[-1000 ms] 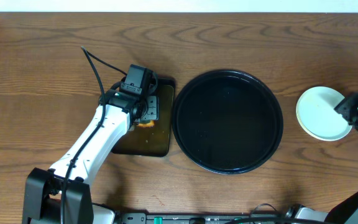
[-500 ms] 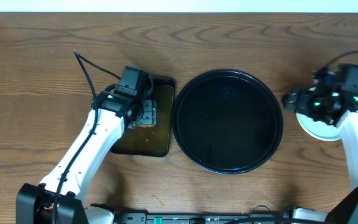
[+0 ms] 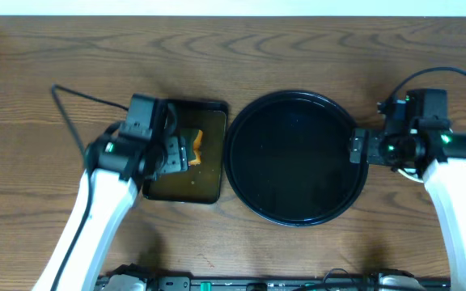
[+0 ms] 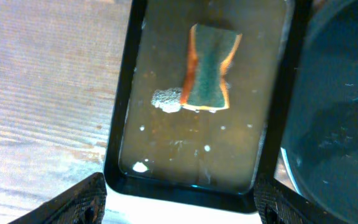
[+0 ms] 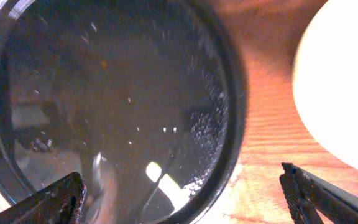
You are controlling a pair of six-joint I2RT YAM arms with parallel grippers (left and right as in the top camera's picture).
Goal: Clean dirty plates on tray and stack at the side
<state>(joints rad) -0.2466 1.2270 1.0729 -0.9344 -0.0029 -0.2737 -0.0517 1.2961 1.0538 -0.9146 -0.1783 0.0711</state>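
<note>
The round black tray (image 3: 296, 158) lies mid-table with no plate on it; its wet floor (image 5: 104, 93) fills much of the right wrist view. A pale plate (image 5: 344, 81) rests on the wood to the right of the tray. From overhead my right arm covers it almost entirely. My right gripper (image 3: 359, 150) hovers at the tray's right rim (image 5: 232, 124). It is open (image 5: 185, 208), with nothing between its fingers. My left gripper (image 3: 175, 153) stands open and empty (image 4: 179, 211) over the left part of the smaller rectangular tray (image 4: 120, 124).
A green sponge with orange edges (image 4: 210, 68) lies loose in the rectangular dark tray (image 3: 209, 190), a blob of foam (image 4: 166, 99) beside it. In the overhead view the sponge (image 3: 196, 149) is just right of my left gripper. Bare wooden table surrounds both trays.
My left gripper opened and drew back to the left, leaving the sponge in the rectangular tray. My right arm swung left from the plate to the round tray's right rim, jaws opening wide.
</note>
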